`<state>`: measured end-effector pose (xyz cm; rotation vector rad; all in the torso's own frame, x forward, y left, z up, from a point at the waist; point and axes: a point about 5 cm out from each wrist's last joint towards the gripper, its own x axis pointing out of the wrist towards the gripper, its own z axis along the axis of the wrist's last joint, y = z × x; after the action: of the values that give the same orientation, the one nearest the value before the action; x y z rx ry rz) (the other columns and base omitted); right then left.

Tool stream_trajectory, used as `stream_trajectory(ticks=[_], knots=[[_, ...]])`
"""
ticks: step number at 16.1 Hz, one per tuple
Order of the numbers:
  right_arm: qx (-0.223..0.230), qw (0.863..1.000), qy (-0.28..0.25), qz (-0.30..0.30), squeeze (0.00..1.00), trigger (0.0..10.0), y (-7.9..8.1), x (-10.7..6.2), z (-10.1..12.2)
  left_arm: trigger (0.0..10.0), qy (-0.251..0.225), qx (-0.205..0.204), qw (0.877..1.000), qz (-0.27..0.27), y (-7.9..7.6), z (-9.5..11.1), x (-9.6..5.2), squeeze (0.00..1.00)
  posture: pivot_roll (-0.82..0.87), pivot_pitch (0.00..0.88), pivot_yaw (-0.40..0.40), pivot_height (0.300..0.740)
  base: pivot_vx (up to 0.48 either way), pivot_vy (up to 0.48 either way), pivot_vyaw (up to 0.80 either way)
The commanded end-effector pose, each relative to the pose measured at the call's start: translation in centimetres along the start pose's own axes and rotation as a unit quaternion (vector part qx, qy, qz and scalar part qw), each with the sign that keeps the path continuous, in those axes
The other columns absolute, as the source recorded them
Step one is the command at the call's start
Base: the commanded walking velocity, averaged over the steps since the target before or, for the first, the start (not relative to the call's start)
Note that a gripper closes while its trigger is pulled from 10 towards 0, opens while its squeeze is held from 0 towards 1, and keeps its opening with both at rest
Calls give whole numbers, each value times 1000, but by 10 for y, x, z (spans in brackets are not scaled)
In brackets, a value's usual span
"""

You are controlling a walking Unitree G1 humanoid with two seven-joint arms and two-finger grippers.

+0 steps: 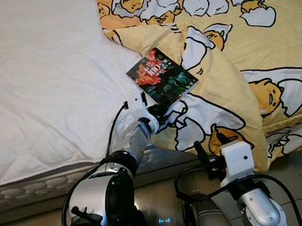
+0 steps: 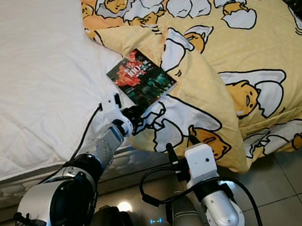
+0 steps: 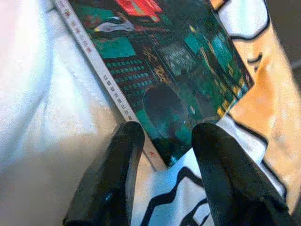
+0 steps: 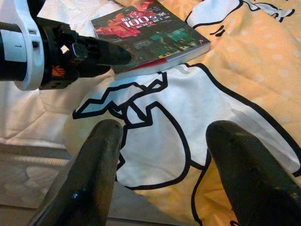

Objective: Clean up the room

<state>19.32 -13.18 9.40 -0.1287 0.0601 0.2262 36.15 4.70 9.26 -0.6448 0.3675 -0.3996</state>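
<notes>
Right gripper point(image 4: 160, 174): nearest the head camera, low by the bed's edge, fingers spread wide with nothing between them, pointing at the duvet.
Bed point(image 1: 36, 86): white mattress cover, half under the yellow duvet point(image 1: 262, 49).
Book point(image 1: 161, 75): lay flat where the duvet's fold met the sheet.
Left gripper point(image 3: 162, 136): at the book's near corner, fingers parted to either side of it, seemingly not yet clamped.
Advice: push further over the corner, then close across the spine.
Containers: none seen.
</notes>
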Motion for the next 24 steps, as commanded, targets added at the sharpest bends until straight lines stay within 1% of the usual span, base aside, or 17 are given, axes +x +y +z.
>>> stream_trajectory(ticks=[1,4,5,6,8,9,10,11,12,13,14,15,16,19,20,21,24], knots=[[6,1000,18,4,0,10000,3,-2,-7,0,24,-66,997,-22,-22,-30,4,0,-383,217,44,684,0,0,0],[7,1000,17,4,0,10000,4,0,-8,0,12,-50,998,-23,-23,-26,4,0,-369,208,45,684,0,0,0],[7,1000,15,4,0,10000,4,2,-8,0,5,-3,1000,-20,-22,-20,5,0,-360,201,46,684,0,0,0],[7,1000,15,4,0,10000,4,2,-8,0,5,-3,1000,-20,-22,-20,5,0,-360,201,46,684,0,0,0],[13,1000,4,1,0,10000,3,15,-7,0,-16,104,994,-29,-22,-4,5,0,-315,166,58,684,0,0,0],[18,1000,2,-3,0,10000,2,21,-7,0,-21,139,990,-25,-21,-1,5,0,-294,143,67,684,0,0,0],[31,999,-5,-14,0,10000,-1,33,-6,157,-33,233,972,-23,-19,8,3,0,-268,118,78,684,0,0,0],[35,999,-12,-29,0,10000,-7,43,-3,10000,-61,296,953,-24,-15,19,-1,0,-245,96,87,684,0,0,0],[32,998,-23,-53,0,10000,-15,54,1,10000,-113,357,927,-34,-9,36,-13,1000,-208,55,103,684,0,0,0],[30,997,-26,-60,0,10000,-17,57,2,10000,-128,370,919,-39,-7,41,-18,1000,-208,55,103,684,0,0,0],[28,997,-33,-71,0,10000,-22,63,5,10000,-156,403,902,-25,-1,53,-31,1000,-184,25,110,684,0,0,0],[29,996,-36,-74,0,10000,-24,66,5,10000,-162,409,898,-17,2,57,-36,1000,-160,0,113,684,0,0,0],[46,994,-41,-91,0,10000,-32,75,5,10000,-189,403,894,47,20,68,-65,1000,-140,0,118,684,0,0,0],[61,991,-40,-109,0,10000,-39,84,2,10000,-176,388,899,101,42,59,-80,1000,-120,0,116,684,0,0,0],[63,991,-27,-118,0,10000,-42,87,-2,10000,-161,370,907,122,51,52,-84,1000,-116,0,113,684,0,0,0],[76,989,-27,-123,1000,10000,-42,88,-5,10000,-147,373,907,131,55,43,-86,1000,-109,0,100,684,0,0,0],[60,991,-39,-115,1000,10000,-39,89,-3,10000,-138,390,899,142,54,40,-90,1000,-111,0,82,684,0,0,0]])
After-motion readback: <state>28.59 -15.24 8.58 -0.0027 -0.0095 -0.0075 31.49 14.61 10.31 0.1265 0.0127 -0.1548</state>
